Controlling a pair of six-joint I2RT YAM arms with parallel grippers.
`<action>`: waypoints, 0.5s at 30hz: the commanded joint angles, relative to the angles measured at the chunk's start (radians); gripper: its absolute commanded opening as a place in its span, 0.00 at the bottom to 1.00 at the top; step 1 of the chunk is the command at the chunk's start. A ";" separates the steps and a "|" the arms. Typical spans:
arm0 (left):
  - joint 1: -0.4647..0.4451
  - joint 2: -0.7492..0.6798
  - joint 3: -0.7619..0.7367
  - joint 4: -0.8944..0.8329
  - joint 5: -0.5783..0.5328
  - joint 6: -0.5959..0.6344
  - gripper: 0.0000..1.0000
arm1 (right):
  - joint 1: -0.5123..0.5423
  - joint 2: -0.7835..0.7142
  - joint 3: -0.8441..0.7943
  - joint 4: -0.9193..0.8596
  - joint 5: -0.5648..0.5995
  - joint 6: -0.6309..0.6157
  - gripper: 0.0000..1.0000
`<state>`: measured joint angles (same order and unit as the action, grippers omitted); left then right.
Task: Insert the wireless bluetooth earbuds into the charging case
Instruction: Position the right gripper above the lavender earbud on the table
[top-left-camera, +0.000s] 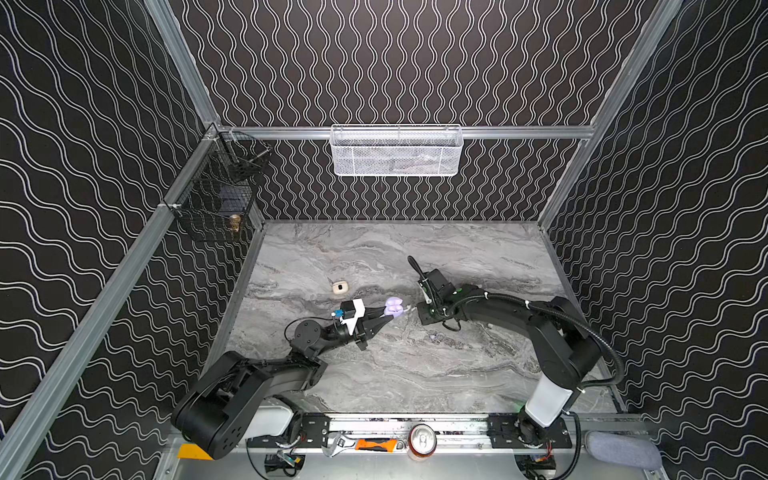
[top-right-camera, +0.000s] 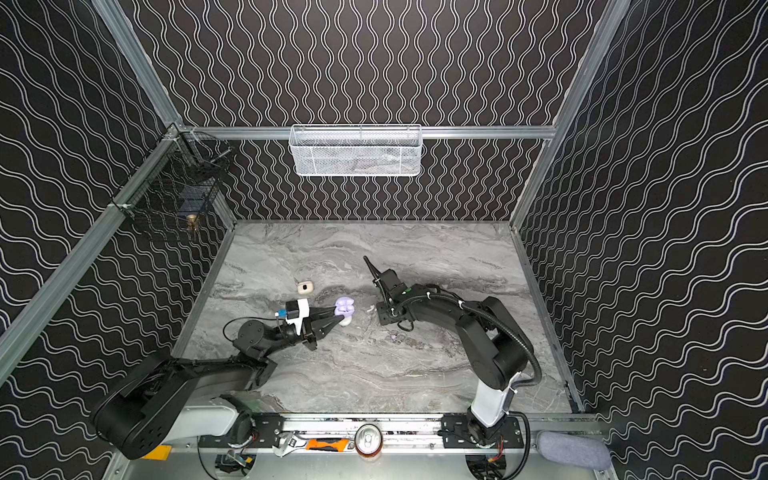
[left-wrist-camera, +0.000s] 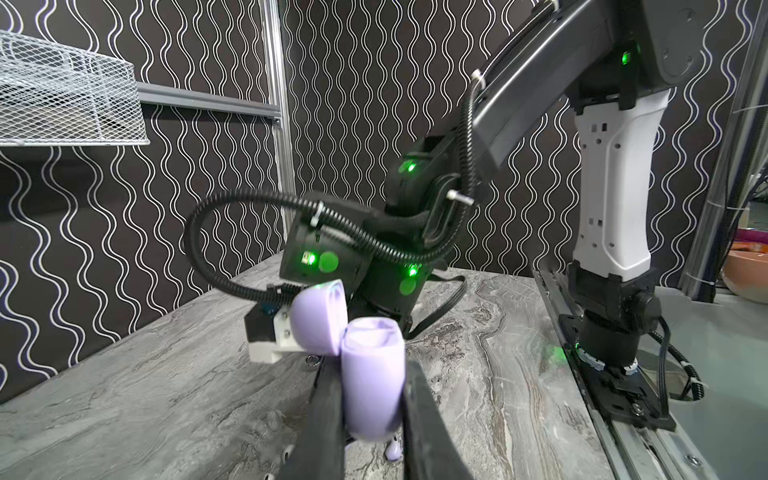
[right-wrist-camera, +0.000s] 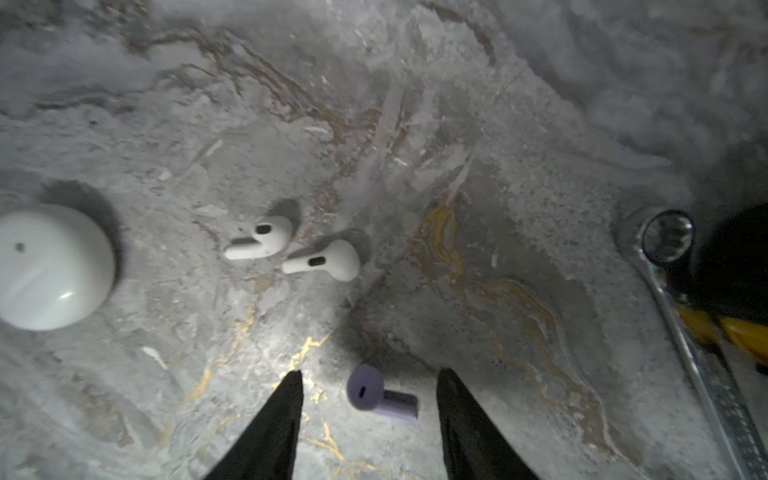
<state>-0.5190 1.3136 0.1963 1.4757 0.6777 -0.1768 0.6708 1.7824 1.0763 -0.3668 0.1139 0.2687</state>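
Note:
The lilac charging case (left-wrist-camera: 374, 386) has its lid (left-wrist-camera: 320, 320) flipped open and stands upright, well above the marble table. My left gripper (left-wrist-camera: 372, 370) is shut on its body. In both top views the case (top-left-camera: 392, 308) (top-right-camera: 344, 306) sits at the left fingertips (top-left-camera: 384, 319), with the right arm (top-left-camera: 440, 291) just to its right. My right gripper (right-wrist-camera: 370, 373) is open over the table. A lilac earbud (right-wrist-camera: 380, 395) lies between its fingers, touching neither. Two white earbuds (right-wrist-camera: 259, 241) (right-wrist-camera: 328, 262) lie further off. Another lilac earbud (left-wrist-camera: 392, 451) lies under the held case.
A pale rounded case (right-wrist-camera: 54, 266) lies on the table in the right wrist view. A cream case (top-left-camera: 340, 287) sits behind the left gripper. A white mesh basket (top-left-camera: 395, 149) and a black wire basket (top-left-camera: 216, 199) hang on the walls. A wrench (top-left-camera: 340, 444) and a can (top-left-camera: 422, 440) lie on the front rail.

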 joint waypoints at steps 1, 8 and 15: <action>0.000 -0.006 0.006 0.002 0.000 0.016 0.00 | -0.008 0.013 0.004 -0.013 -0.040 0.004 0.59; 0.000 -0.010 0.007 -0.002 0.003 0.015 0.00 | -0.010 0.016 -0.016 0.000 -0.129 0.002 0.60; 0.000 -0.032 0.004 -0.024 -0.002 0.025 0.00 | -0.011 0.017 -0.025 -0.014 -0.140 0.022 0.59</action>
<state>-0.5190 1.2896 0.1967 1.4509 0.6758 -0.1726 0.6594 1.8000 1.0576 -0.3668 0.0002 0.2729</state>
